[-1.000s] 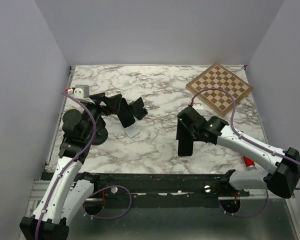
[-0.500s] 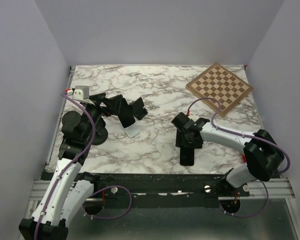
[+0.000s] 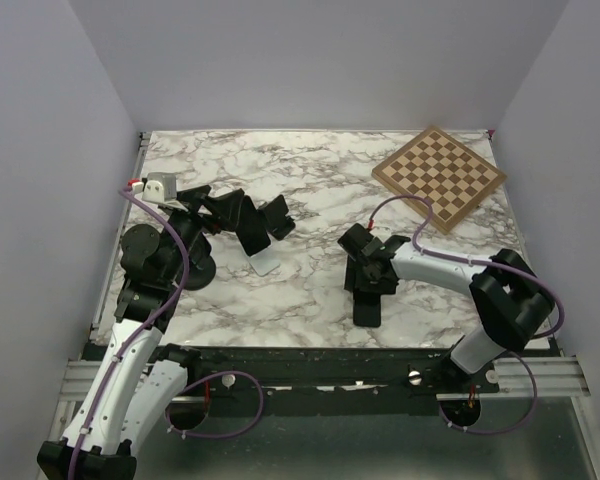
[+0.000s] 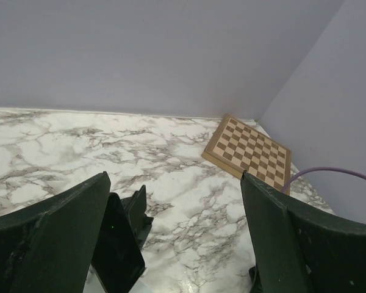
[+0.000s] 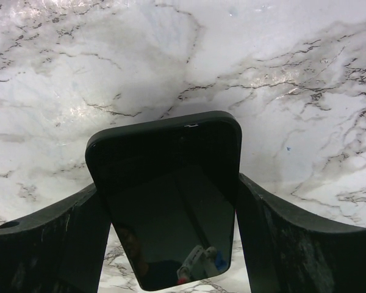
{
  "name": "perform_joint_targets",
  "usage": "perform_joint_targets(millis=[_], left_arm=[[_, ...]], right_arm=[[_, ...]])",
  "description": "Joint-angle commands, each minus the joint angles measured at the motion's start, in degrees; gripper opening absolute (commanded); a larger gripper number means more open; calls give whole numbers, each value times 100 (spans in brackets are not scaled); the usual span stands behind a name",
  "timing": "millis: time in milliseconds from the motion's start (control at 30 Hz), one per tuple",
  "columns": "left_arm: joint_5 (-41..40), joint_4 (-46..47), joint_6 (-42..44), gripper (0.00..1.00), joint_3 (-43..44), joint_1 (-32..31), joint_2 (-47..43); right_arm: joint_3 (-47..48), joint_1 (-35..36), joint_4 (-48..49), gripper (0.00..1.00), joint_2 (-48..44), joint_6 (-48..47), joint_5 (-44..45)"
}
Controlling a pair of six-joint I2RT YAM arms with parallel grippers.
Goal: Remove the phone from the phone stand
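The black phone [image 5: 165, 177] sits between the fingers of my right gripper [image 5: 169, 204], which press on its two long sides. In the top view the phone [image 3: 368, 307] is low over the marble near the table's front, below the right gripper [image 3: 371, 276]. The phone stand [image 3: 266, 265], dark with a white base, stands at mid-left with no phone on it. My left gripper [image 3: 222, 189] is wide open at the stand. In the left wrist view the stand's dark panel [image 4: 117, 244] lies just inside the left finger [image 4: 55, 238].
A wooden chessboard [image 3: 438, 175] lies at the back right corner, also visible as the chessboard [image 4: 247, 152] in the left wrist view. Purple cables loop over both arms. Grey walls close the table on three sides.
My right arm has carried the phone almost straight down. The left arm and the stand have not moved.
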Motion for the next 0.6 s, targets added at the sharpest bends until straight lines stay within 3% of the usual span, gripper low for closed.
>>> perform_joint_targets(millis=[0, 233, 567], left_arm=[[98, 53, 20, 95, 137, -26, -46], [198, 79, -26, 95, 137, -26, 14], [253, 114, -20, 95, 120, -26, 47]], right_arm=[[-404, -13, 0, 46, 3, 133, 14], [-682, -2, 67, 62, -406, 46, -134], [-747, 2, 364, 98, -580, -172, -212]])
